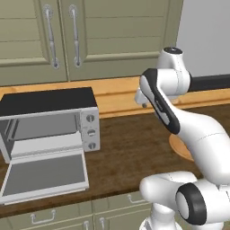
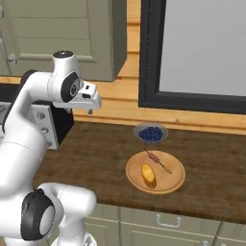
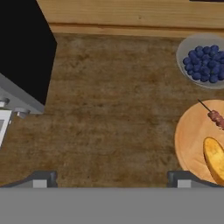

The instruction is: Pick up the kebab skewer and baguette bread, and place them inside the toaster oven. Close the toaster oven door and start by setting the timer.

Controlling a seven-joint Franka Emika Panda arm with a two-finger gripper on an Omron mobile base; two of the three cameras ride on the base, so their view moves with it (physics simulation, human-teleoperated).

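Note:
The toaster oven (image 1: 49, 117) stands on the counter's left, and its door (image 1: 45, 174) lies folded down open. On a wooden plate (image 2: 170, 185) to the right lie the golden baguette bread (image 2: 148, 175) and the kebab skewer (image 2: 157, 161). My gripper (image 2: 90, 109) hangs open and empty high over the counter, between the oven and the plate. In the hand view my gripper (image 3: 113, 180) has its fingertips (image 3: 41, 179) wide apart. There the oven's black top (image 3: 22, 48) is at the left, and the skewer (image 3: 214, 115) and baguette (image 3: 214, 159) at the right edge.
A grey bowl of blueberries (image 2: 150, 133) sits just behind the plate, near the back wall. Bare brown countertop (image 3: 109, 109) stretches between oven and plate. Three knobs (image 1: 91, 132) run down the oven's right panel. Cabinets hang above the oven.

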